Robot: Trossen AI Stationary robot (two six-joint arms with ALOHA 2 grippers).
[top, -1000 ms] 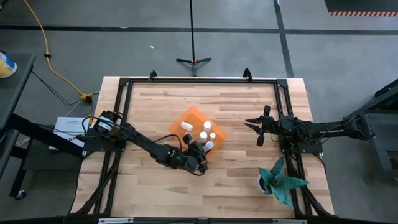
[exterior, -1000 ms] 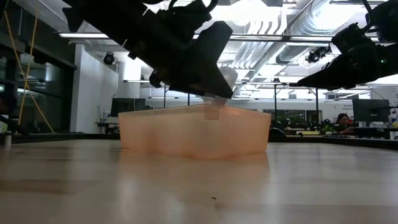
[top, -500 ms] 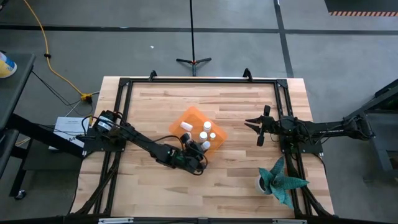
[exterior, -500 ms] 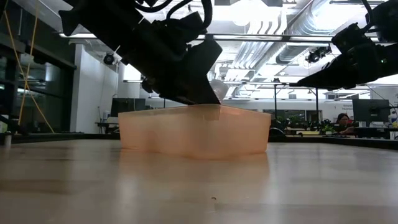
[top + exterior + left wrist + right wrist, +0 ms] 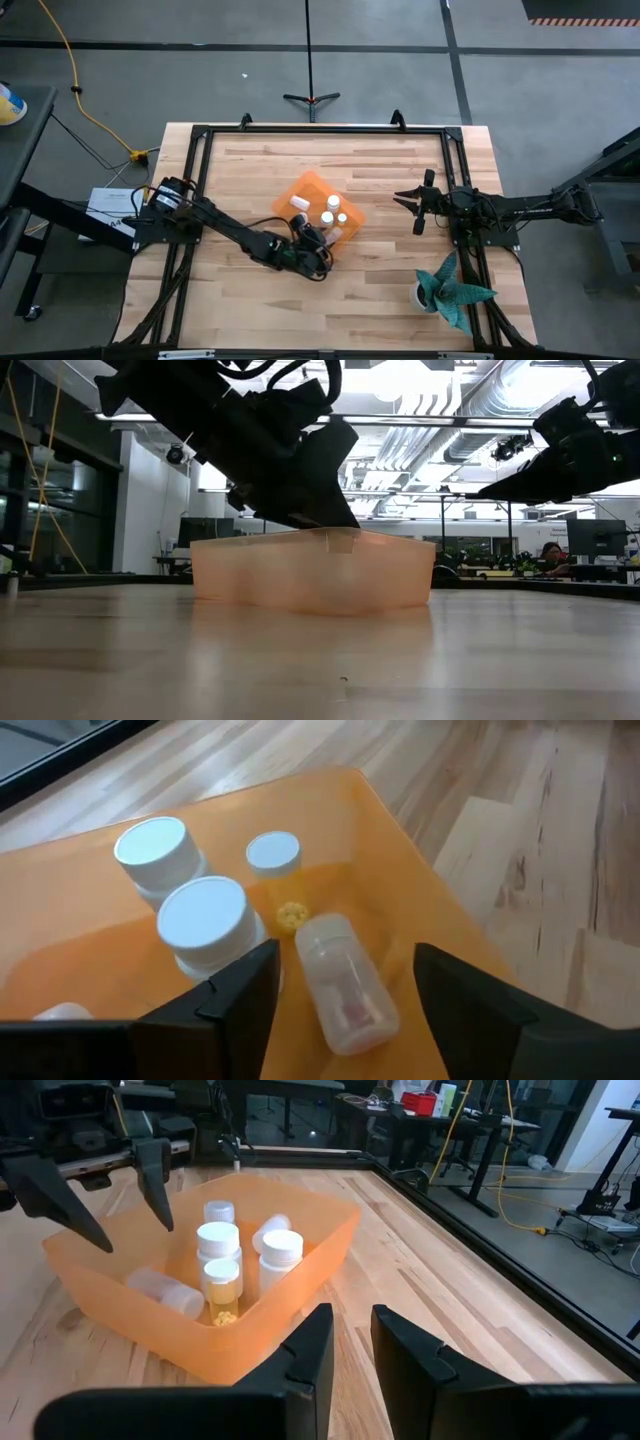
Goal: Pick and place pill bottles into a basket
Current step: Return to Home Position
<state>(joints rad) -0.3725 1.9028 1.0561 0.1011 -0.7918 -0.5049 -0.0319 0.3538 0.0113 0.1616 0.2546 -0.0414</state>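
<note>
1. My left gripper (image 5: 345, 960) hangs over the corner of the basket (image 5: 310, 187) nearest the table's front edge. Its fingers (image 5: 235, 1000) are spread wide and hold nothing.
2. In my left wrist view, a clear bottle (image 5: 340, 985) lies on its side on the basket floor. It is framed between those fingers, and neither of them touches it.
3. Just beside it stand 3 bottles (image 5: 205, 915), upright and with white caps. The smallest of them shows something yellow low in its body.
4. Every bottle I can see is inside the basket, which sits near the middle of the table (image 5: 250, 160) and is turned so that a corner points at each arm.
5. My right gripper (image 5: 405, 200) waits above the right side of the table, well apart from the basket and pointing toward it. Its fingers are narrow, with only a slim gap and nothing between them.
6. A teal plant (image 5: 452, 290) sits at the table's front right, near my right arm's base.
</note>
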